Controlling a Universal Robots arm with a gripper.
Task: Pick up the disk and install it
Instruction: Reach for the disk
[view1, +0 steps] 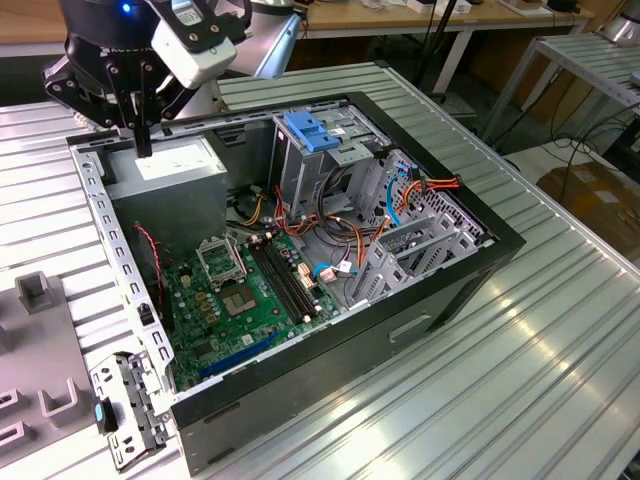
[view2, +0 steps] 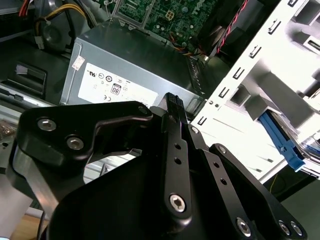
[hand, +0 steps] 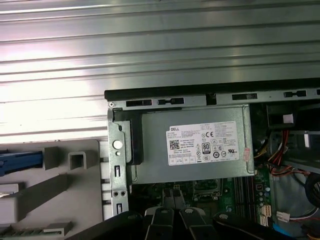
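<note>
Spreading across the exterior view, the ribbed metal surface (view1: 560, 330) carries an open computer case (view1: 330, 375). Its grey power-supply box (view1: 165, 175) sits at the eleven o'clock corner and a drive cage (view1: 300, 175) toward one o'clock. In the first wrist view, a blue strip on the grey fixture (hand: 75, 162) beside the case is probably a side rail of the disk (hand: 20, 162), though most of it is cut off. I judge the disk stiff, dense for its size, smooth-faced and sensitive to shock. It is best pinched across its long edges at the rails, near the middle. The arm hangs wrist-down over the power-supply box, with the end effector (view1: 143, 150) pressed closed, fingers together and empty, above the box's sticker.
</note>
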